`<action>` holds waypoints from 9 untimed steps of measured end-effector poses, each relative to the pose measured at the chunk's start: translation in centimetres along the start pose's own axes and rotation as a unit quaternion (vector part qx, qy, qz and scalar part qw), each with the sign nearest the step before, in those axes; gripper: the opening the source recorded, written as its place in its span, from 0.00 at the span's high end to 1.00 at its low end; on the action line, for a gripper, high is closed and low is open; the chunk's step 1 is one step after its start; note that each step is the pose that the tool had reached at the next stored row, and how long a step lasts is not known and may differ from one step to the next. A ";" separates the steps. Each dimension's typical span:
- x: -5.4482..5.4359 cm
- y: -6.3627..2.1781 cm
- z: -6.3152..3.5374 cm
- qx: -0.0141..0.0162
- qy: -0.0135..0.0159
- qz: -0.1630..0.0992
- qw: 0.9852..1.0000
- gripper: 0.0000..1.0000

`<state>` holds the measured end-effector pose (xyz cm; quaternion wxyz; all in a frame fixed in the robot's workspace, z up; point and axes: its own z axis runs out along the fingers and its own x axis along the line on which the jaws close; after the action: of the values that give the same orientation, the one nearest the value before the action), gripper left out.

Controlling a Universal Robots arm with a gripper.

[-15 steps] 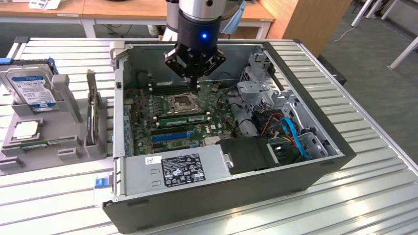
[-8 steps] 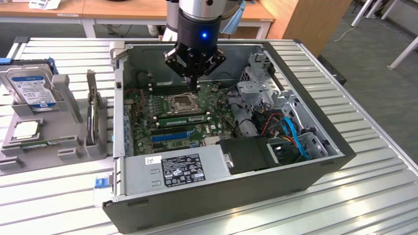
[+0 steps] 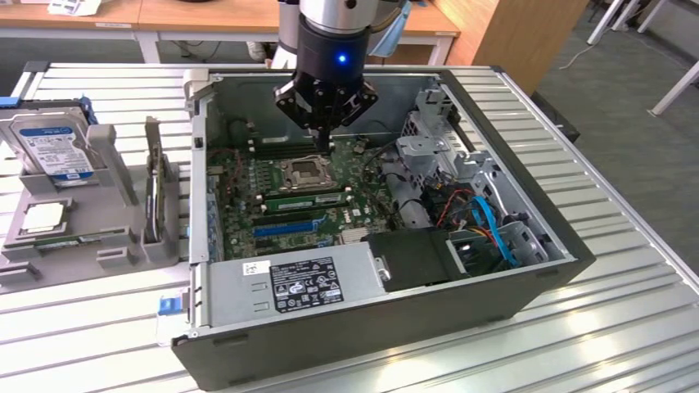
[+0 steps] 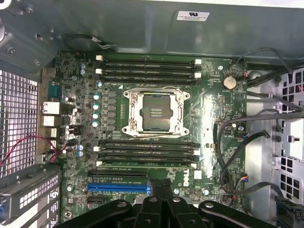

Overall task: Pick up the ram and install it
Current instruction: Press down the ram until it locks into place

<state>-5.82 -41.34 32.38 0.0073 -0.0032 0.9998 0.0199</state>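
My gripper (image 3: pixel 323 146) hangs inside the open computer case (image 3: pixel 525 221), above the upper memory slots (image 4: pixel 148 71) and the processor socket (image 4: pixel 154 111). Its fingers are shut together with nothing visible between them. In the wrist view the gripper (image 4: pixel 161 191) shows at the bottom edge, beside the blue expansion slot (image 4: pixel 116 187). A ram (image 3: pixel 65 241), a thin green stick, lies flat in the grey holder (image 3: pixel 114 246) at the exterior view's left, well away from the gripper. Another green stick (image 3: pixel 304 199) sits in the lower slot bank (image 4: pixel 147 163) on the motherboard.
The holder also carries a silver hard drive (image 3: pixel 49 147), a square silver processor chip (image 3: pixel 44 216) and a thin dark board standing on edge (image 3: pixel 154 188). Inside the case are the power supply (image 3: pixel 300 282), a drive cage (image 3: pixel 431 147) and loose cables (image 4: pixel 237 137).
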 end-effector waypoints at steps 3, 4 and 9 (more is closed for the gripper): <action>-0.1 0.00 0.01 0.000 0.001 0.000 1.000 0.90; -0.1 0.00 0.01 0.000 0.002 0.000 1.000 0.90; -0.3 0.00 0.01 0.000 0.005 0.000 1.000 0.90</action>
<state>-5.57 -41.34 32.38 0.0023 -0.0031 0.9998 0.0199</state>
